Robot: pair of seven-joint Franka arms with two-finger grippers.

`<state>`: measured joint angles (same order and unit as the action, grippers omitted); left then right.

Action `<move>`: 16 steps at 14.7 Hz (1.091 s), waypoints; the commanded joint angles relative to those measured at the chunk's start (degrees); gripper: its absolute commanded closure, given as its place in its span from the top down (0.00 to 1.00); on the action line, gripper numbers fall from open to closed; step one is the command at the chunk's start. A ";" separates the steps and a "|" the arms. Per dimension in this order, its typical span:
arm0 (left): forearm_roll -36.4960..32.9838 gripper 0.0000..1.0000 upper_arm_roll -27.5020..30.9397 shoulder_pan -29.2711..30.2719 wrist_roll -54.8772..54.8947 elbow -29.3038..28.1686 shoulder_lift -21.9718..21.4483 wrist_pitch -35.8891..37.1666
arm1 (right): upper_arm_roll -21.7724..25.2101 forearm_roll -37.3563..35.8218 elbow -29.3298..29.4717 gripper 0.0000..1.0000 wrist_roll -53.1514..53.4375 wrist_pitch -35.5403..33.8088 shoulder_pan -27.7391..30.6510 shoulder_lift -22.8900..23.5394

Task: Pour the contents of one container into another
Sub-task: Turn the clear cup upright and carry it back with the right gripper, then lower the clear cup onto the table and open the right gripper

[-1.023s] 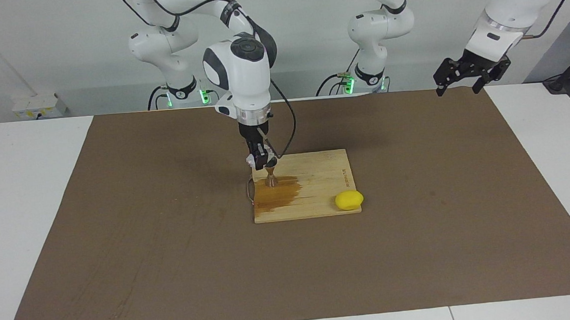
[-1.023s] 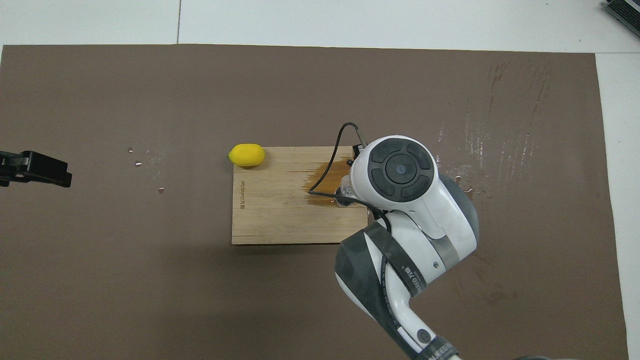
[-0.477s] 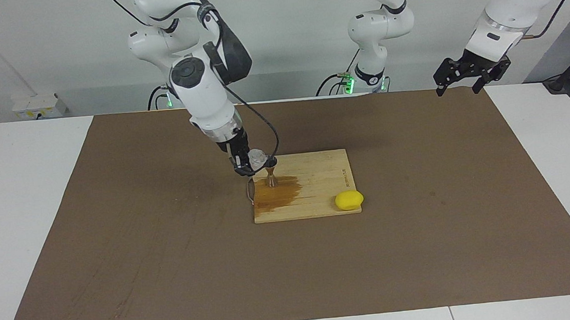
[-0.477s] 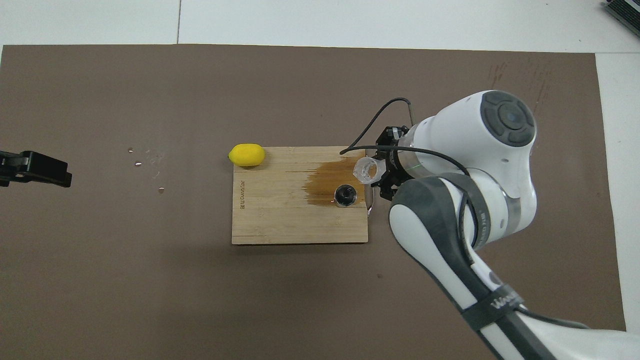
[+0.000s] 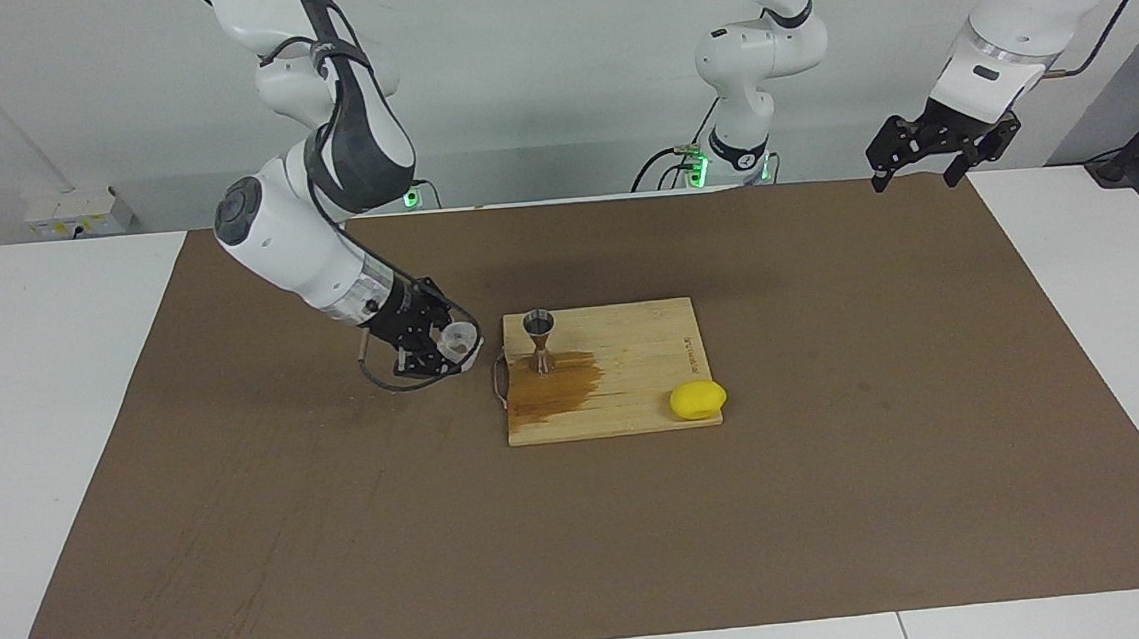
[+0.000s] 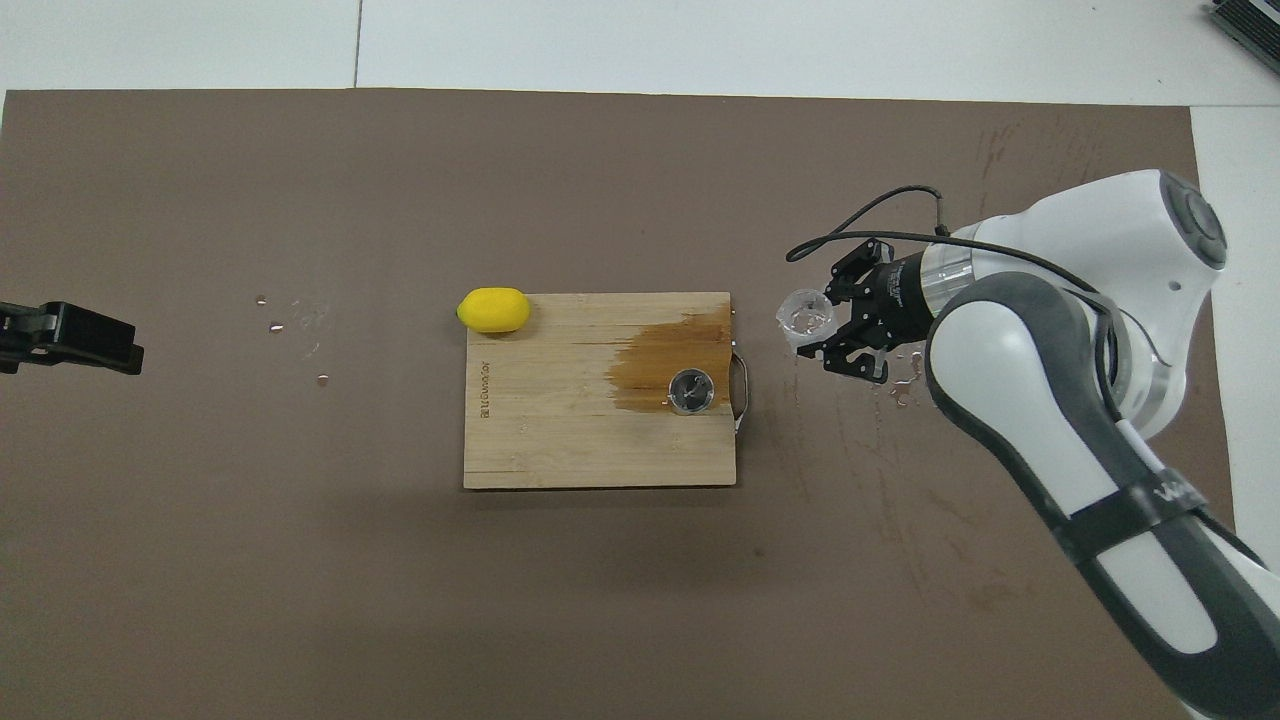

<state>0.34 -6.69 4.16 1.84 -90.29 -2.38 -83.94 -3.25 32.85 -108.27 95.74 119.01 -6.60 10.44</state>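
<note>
A small clear ribbed cup is held tilted on its side in the closed fingers of the right gripper, over the brown mat beside the wooden board. A shiny hourglass jigger is seen upright on the board's wet stain. The left gripper is parked, fingers spread and empty.

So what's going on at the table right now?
The right gripper holds the small clear ribbed cup tilted over the brown mat, beside the bamboo cutting board. The shiny hourglass metal jigger stands upright on the board's wet brown stain. The left gripper waits open, up at its own end.
</note>
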 commanded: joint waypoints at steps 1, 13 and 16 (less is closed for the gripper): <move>-0.25 1.00 -0.17 0.32 0.36 -1.55 -1.49 -0.43 | -0.79 4.49 -4.04 0.00 -6.07 0.00 4.48 -2.00; -0.25 1.00 -0.34 0.49 0.36 -1.47 -1.40 -2.27 | -0.79 11.35 -10.20 0.00 -37.72 -2.55 22.76 3.70; 0.54 1.00 -0.17 -0.11 0.27 -1.64 -1.40 -3.33 | -0.79 11.27 -9.24 0.00 -42.81 -5.18 26.10 6.78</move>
<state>0.48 -6.71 4.15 1.84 -90.29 -2.38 -85.68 -3.21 42.36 -118.49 57.74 115.78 16.47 15.10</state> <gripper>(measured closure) 0.000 0.498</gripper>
